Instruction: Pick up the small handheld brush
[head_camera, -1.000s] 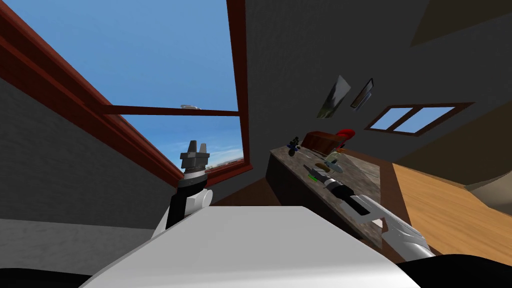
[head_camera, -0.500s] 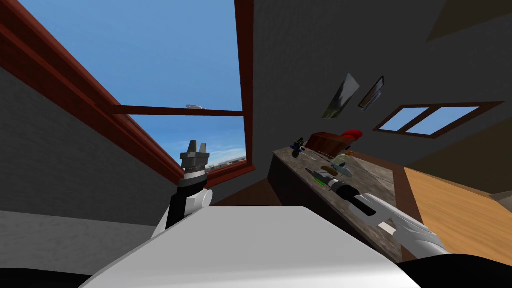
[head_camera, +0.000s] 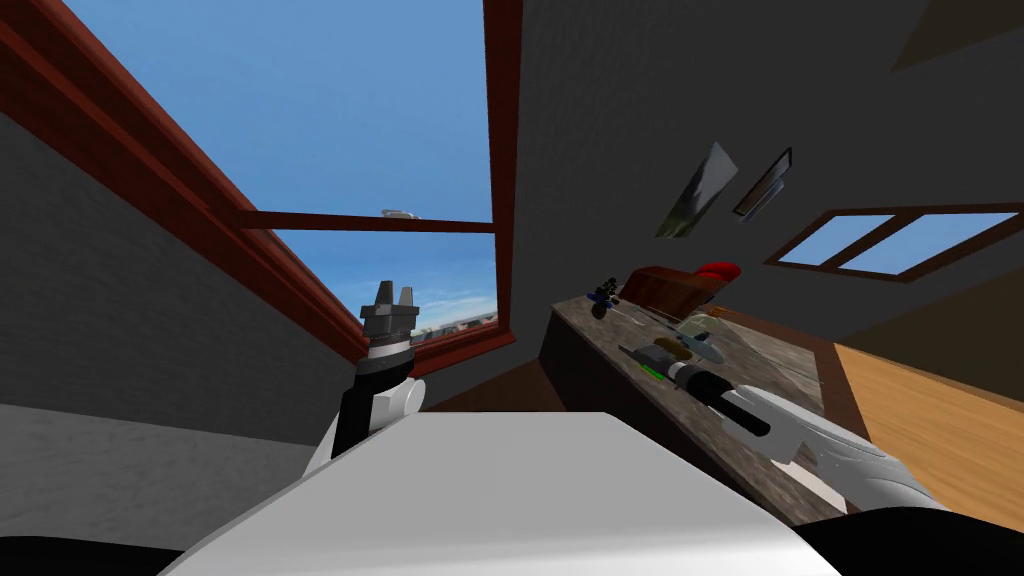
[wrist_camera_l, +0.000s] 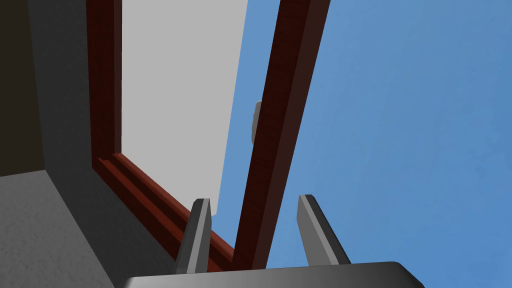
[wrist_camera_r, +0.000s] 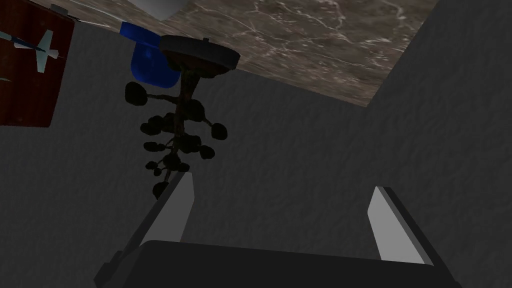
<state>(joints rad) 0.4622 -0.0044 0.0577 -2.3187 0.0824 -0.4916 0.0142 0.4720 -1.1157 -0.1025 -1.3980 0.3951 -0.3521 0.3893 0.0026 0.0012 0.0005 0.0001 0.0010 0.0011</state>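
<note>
**Right gripper open over the counter, brush beside its tip**

The right gripper (head_camera: 645, 358) reaches low over 1 marble-topped counter (head_camera: 600, 335). Its 2 fingers are spread wide with nothing between them. The brush (head_camera: 670, 345) seems to be the small brown thing lying on the counter top just beside that gripper's tip, among a few pale bits too small to name. Farther along the counter stand 1 dark potted plant (head_camera: 602, 295) and 1 red-brown box (head_camera: 665, 288), with 1 red thing (head_camera: 717, 270) behind the box. In the right wrist view the plant sits ahead of the fingers, with 1 blue thing (wrist_camera_r: 150, 67) just beside its pot. The left gripper (head_camera: 394, 292) is held upright before the larger of 2 windows (head_camera: 300, 130), its 2 fingers parted and empty. 2 pictures (head_camera: 697, 190) hang on the dark wall.
</note>
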